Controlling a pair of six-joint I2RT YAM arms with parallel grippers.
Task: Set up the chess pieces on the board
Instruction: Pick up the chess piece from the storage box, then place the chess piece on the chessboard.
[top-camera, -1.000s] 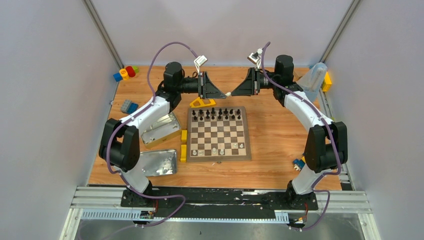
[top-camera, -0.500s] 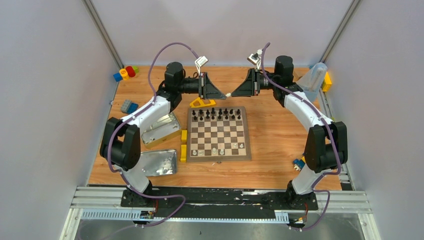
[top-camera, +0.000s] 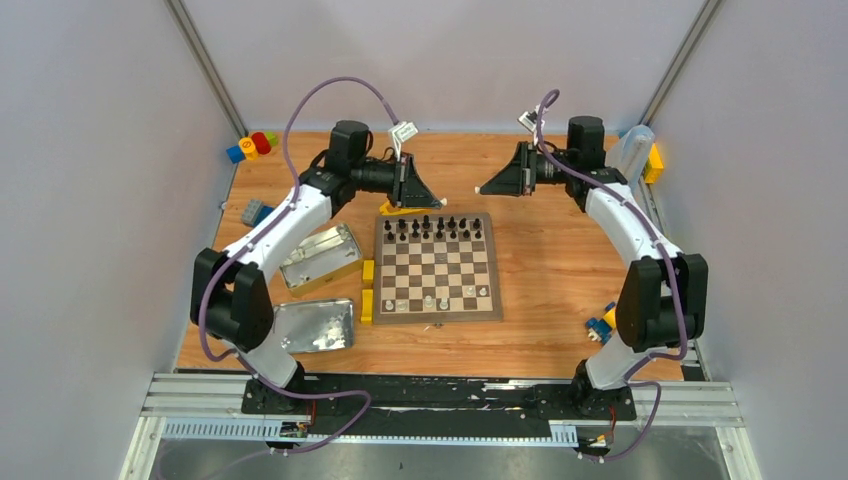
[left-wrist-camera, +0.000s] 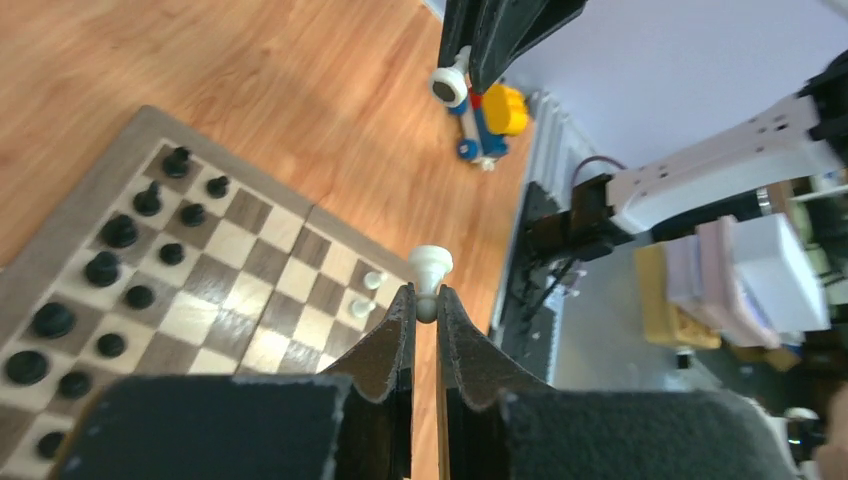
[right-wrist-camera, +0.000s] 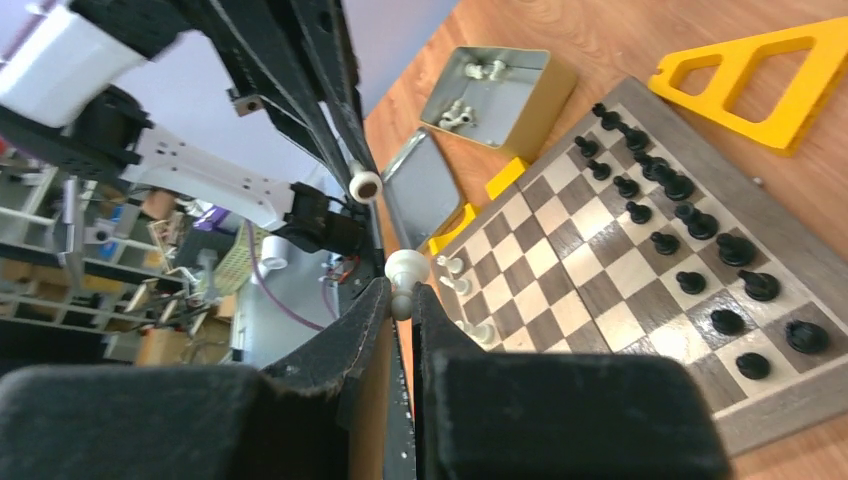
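Wooden table (top-camera: 540, 290) carries the board (top-camera: 437, 275); left gripper (left-wrist-camera: 422, 295) is clamped on a white piece (left-wrist-camera: 432, 265), right gripper (right-wrist-camera: 400, 292) on a second white piece (right-wrist-camera: 405, 268).

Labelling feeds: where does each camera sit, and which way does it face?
Top external: above, behind the bases, looking down on the checkered wooden chessboard; both arms show.
Left wrist: past the left gripper pinching a pale chess piece, toward the right arm.
Right wrist: mirrored, right gripper pinching another pale piece.
Both wrists share the black pieces.
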